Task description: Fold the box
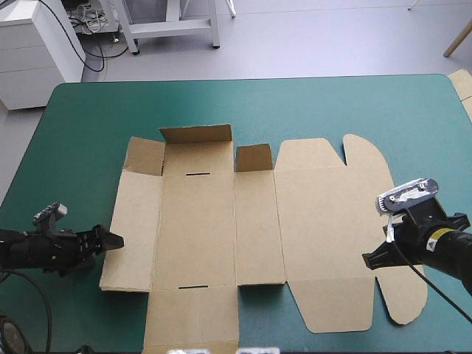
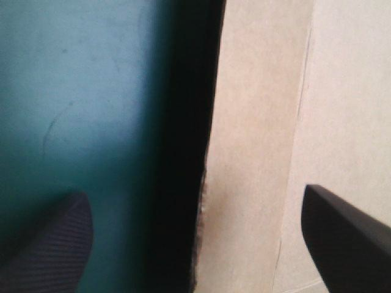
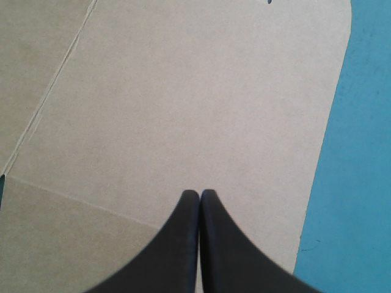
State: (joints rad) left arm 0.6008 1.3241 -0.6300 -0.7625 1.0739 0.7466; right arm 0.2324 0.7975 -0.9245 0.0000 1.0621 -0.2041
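The brown box (image 1: 243,236) lies as a cut sheet spread over the middle of the teal-green table (image 1: 88,133), mostly flat, with two far flaps raised a little. My left gripper (image 1: 114,240) is open at the sheet's left edge, low over the cover. In the left wrist view the box edge (image 2: 256,152) runs between its fingers (image 2: 52,244), slightly lifted and casting a dark shadow. My right gripper (image 1: 369,259) is shut, its tip over the right panel. In the right wrist view the box panel (image 3: 183,104) spreads ahead of the right gripper (image 3: 200,195).
More brown board (image 1: 463,87) shows at the table's far right edge. Bare teal-green cover runs along the far side and down the left of the sheet. The sheet's left near flap reaches the table's front edge.
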